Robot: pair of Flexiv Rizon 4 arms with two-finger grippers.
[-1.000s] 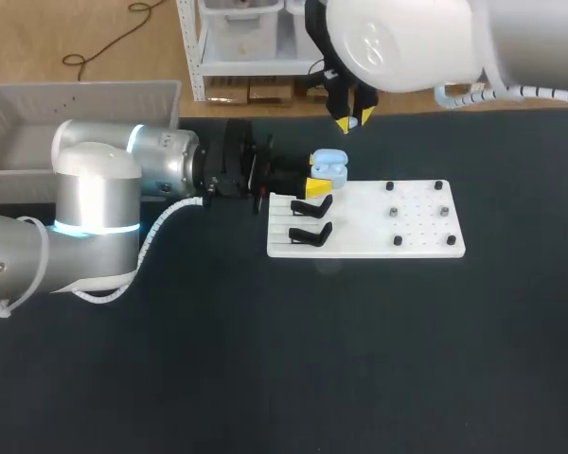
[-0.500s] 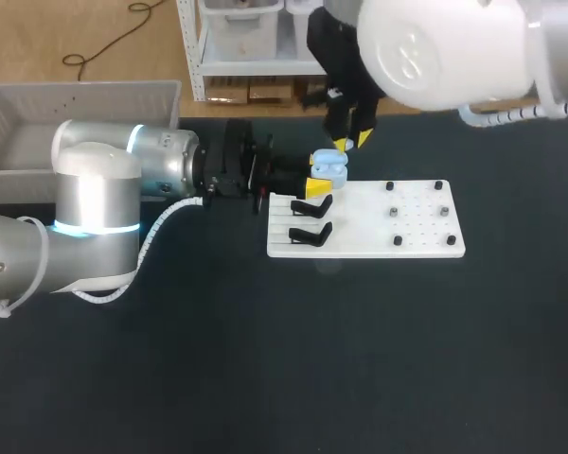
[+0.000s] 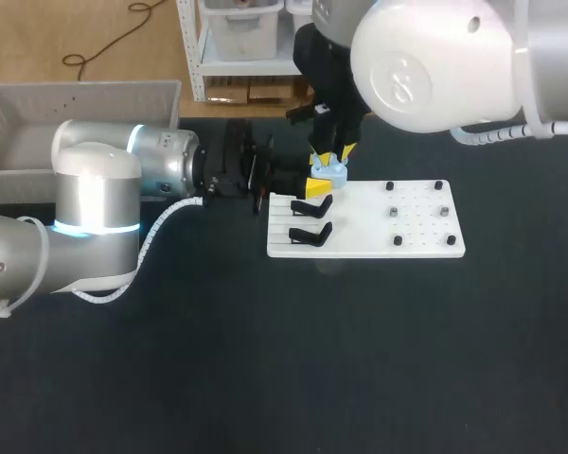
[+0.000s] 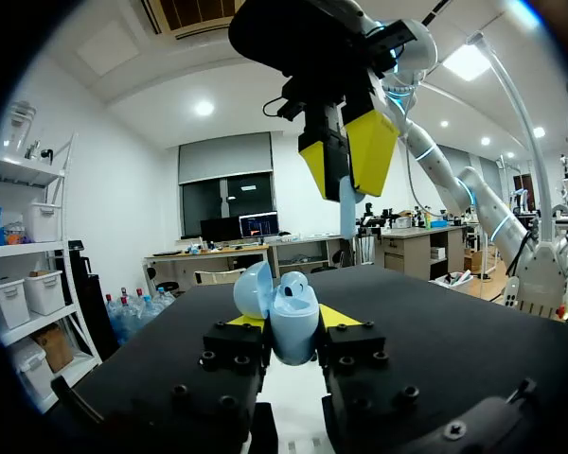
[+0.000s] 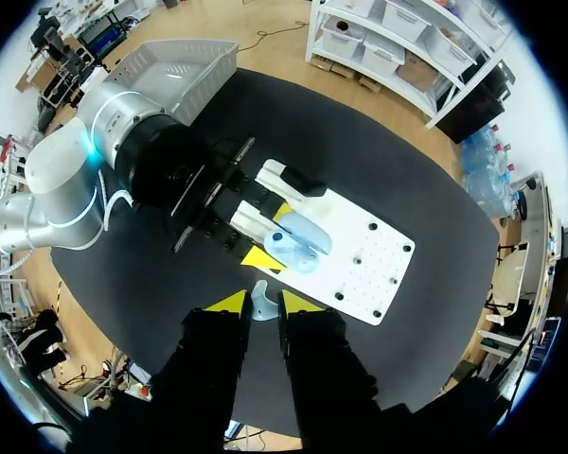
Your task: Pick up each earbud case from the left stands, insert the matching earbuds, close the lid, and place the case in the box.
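Across the dark table (image 3: 265, 359) we see little to hit. The grey box (image 3: 38, 123) lies well off to our left, and the white board (image 3: 379, 222) with its black stands (image 3: 310, 232) sits just beside the work.

Our left gripper (image 3: 318, 176) clamps the pale blue case (image 3: 333, 173) from both sides, lid open, at the board's edge. Our right gripper (image 3: 333, 154) hangs right above it, fingers pinched on a small blue earbud (image 4: 346, 203).

We judge the main risk to be a misaligned descent. If the earbud comes down off its socket or turned the wrong way, it may jam on the rim or tip out. A hard push could also twist the case in our left grip. The right fingers might catch the raised lid (image 4: 251, 288) and knock it shut.

From the head view the earbud is hidden under the right arm. The left wrist view shows it hanging clear above the case, apart from it. Only the right wrist view looks down past the earbud (image 5: 262, 303) at the case (image 5: 293, 244), showing their sideways offset.
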